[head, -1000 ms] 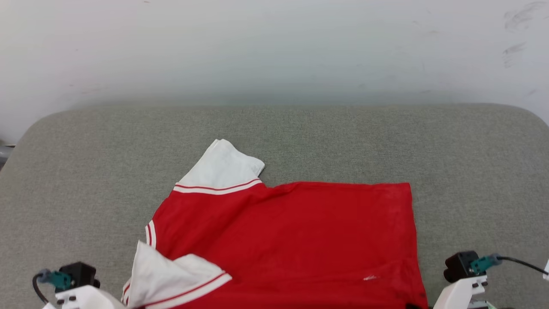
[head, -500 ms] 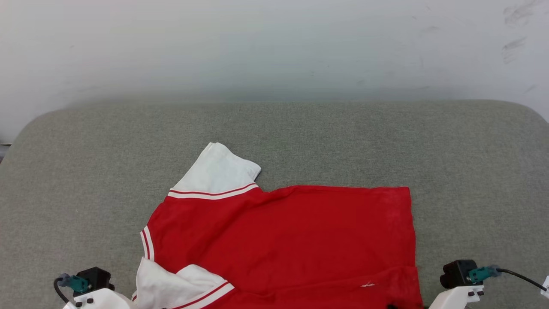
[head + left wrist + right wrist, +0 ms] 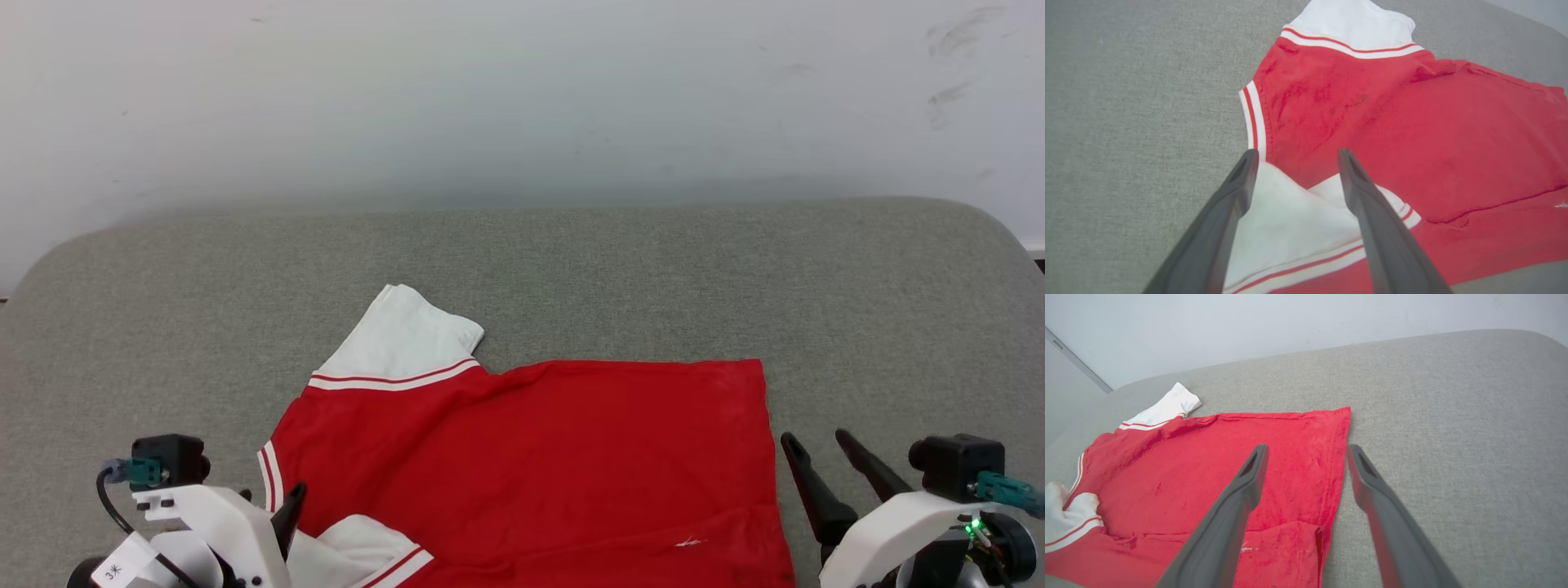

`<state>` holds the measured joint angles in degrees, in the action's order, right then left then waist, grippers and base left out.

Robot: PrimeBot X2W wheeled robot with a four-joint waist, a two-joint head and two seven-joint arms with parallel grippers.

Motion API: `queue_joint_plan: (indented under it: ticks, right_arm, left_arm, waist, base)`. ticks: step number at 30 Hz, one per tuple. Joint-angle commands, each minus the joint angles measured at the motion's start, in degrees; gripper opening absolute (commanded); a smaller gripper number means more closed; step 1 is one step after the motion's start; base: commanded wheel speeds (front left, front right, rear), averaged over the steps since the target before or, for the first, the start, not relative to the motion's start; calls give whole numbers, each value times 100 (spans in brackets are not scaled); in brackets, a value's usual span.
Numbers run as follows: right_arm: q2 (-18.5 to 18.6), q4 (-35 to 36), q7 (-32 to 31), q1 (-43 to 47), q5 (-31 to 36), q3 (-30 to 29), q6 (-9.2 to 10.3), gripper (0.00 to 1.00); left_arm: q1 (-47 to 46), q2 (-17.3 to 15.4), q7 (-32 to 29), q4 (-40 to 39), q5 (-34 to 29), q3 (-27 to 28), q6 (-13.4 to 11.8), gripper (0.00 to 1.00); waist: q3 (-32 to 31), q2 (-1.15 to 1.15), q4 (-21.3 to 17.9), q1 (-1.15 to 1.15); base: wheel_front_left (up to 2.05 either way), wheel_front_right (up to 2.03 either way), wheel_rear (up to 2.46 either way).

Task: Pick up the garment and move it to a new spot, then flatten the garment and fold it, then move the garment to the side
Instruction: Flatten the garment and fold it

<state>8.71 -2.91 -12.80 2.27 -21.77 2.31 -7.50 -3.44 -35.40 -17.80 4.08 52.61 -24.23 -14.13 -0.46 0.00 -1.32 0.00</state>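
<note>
The garment (image 3: 531, 457) is a red shirt with white striped-trim sleeves, lying spread on the grey padded table (image 3: 571, 269) with its plain side up. One white sleeve (image 3: 400, 339) points away from me, and the other is crumpled at the near left corner. My left gripper (image 3: 1296, 153) hovers open over that crumpled sleeve (image 3: 1286, 216), one dark finger (image 3: 291, 506) showing in the head view. My right gripper (image 3: 815, 437) stands open beside the garment's right hem, its fingers straddling the hem edge (image 3: 1341, 457) in the right wrist view. Nothing is held.
A pale wall (image 3: 522, 98) rises behind the table's rounded far edge. Bare grey padding (image 3: 1453, 437) lies to the right of the garment, beyond it and at its left (image 3: 1126, 122). A fold runs along the garment's near right corner (image 3: 1286, 543).
Both grippers have gone from shut to open and let go of the garment's near edge. Their fingers have risen into the head view, which has shifted slightly.
</note>
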Motion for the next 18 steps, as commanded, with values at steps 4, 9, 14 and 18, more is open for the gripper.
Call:
queue_joint_plan:
  ticks: [4, 9, 14, 18]
  right_arm:
    - [-154, 273, 393, -177, 294, -247, 3, 100]
    - [-282, 626, 610, -353, 586, -395, 3, 100]
    - [-337, 883, 728, -624, 715, -374, 3, 100]
    - [-370, 1002, 816, -890, 749, -324, 3, 100]
  left_arm:
    - [-292, 92, 311, -14, -243, -24, -13, 100]
    - [-761, 226, 738, 79, -538, 11, 6, 100]
    - [-1449, 389, 1112, 364, -807, 57, 5, 100]
    - [-2082, 432, 1043, 770, -905, 23, 125, 100]
  waist:
    - [76, 0, -83, 0]
    - [379, 0, -207, 0]
    - [868, 0, -342, 0]
    - [1278, 0, -484, 0]
  base:
    - [0, 0, 0]
    - [0, 0, 0]
    - [0, 0, 0]
    - [0, 0, 0]
